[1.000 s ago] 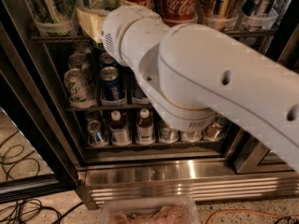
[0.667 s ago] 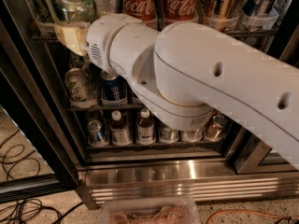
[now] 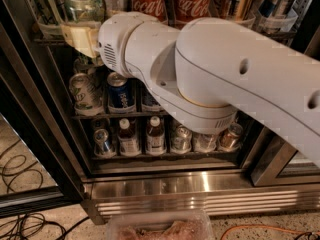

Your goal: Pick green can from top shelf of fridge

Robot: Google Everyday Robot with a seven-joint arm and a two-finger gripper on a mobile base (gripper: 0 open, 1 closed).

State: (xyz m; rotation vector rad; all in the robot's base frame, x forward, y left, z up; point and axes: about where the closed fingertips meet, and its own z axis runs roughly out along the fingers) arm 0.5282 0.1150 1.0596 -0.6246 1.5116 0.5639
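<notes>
In front of the top shelf (image 3: 274,30) of the fridge (image 3: 200,194) | the green can (image 3: 82,4) is held upright, far left | the tool (image 3: 80,38) is closed around it

Pale-green can (image 3: 85,4) in seemingly cream jaws; red Coca-Cola cans (image 3: 150,1).

The pale-green can (image 3: 85,3) is held upright in front of the top shelf (image 3: 284,34), tool (image 3: 81,38) around its middle.

gripper (image 3: 80,38) around green can (image 3: 85,4) | right: Coca-Cola cans (image 3: 148,1) crowd | left: seemingly fridge frame (image 3: 30,84)
</notes>
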